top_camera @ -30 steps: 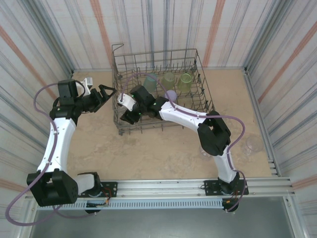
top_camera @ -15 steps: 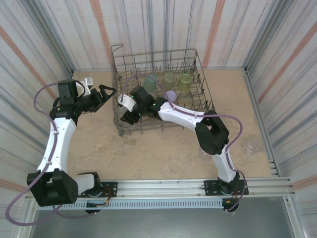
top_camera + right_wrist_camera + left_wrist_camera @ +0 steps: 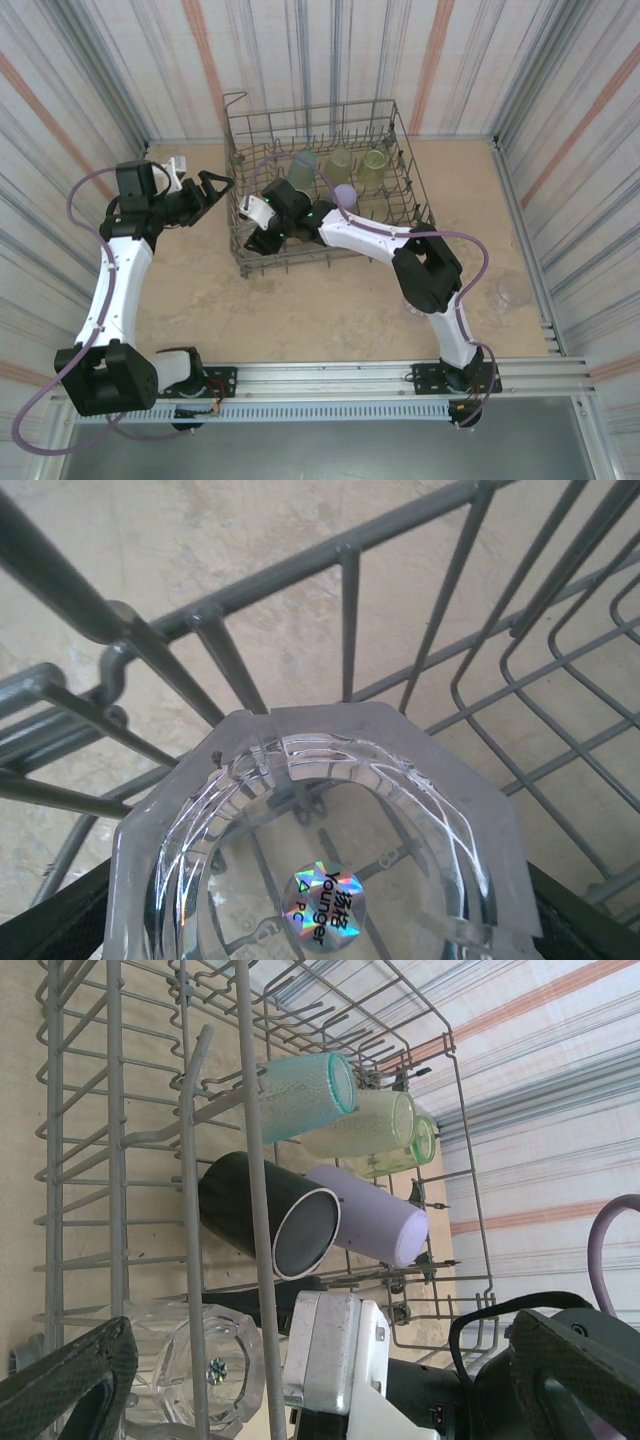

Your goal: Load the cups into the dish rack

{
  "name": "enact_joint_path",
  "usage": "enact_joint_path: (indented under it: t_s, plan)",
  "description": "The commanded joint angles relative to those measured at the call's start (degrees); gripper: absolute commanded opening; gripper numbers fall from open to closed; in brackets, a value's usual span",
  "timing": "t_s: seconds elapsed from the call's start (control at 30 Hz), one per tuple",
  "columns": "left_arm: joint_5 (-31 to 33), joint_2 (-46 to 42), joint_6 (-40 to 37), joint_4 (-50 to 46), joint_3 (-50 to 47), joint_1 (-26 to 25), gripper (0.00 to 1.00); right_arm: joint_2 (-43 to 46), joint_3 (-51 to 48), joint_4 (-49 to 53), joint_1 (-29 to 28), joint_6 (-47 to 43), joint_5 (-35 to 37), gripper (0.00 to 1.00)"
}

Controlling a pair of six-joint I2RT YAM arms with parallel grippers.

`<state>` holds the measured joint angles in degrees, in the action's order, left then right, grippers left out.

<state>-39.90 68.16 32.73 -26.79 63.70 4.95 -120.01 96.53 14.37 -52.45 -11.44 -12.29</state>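
The right gripper has edged down inside the wire rack, and the rack has slid slightly with it. Its fingers clasp a clear cup, faceted and eight-sided with a holographic sticker, at the near-left corner; overhead, the wrist hides it. The left gripper gapes wide just outside the left wall. Beyond lie a glossy black mug and a matte purple cup, then a pebbled teal cup and two green cups, tilted on the tines.

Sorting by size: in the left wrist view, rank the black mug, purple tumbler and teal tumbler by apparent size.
Black mug, largest.
Purple tumbler and teal tumbler look alike; not ranked.
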Motion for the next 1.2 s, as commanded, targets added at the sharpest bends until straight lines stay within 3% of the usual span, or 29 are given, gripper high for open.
enact_joint_path:
  t_s: [0.0,0.37,0.4,0.93,1.17]
  plan:
    - [-0.35,0.53,-1.62,0.09,0.04,0.85,0.99,-3.51,0.43,7.21,-2.66,-2.96,3.48,0.38]
    - [-0.35,0.82,-1.75,-0.45,0.94,1.11,0.99,-2.76,1.47,6.9,-2.71,-1.49,3.92,0.77]
    - [-0.35,0.84,-1.78,-0.46,0.92,1.12,0.99,-2.29,1.64,6.58,-2.68,-1.28,4.23,0.99]
    - [-0.55,-0.28,-1.62,-0.02,-0.3,1.29,0.99,7.64,-3.01,-2.69,-2.6,4.12,3.1,1.0]
    - [-0.66,-1.02,-1.4,-0.05,-0.6,1.63,0.99,9.66,-3.96,-2.92,-2.67,2.77,5.78,1.0]
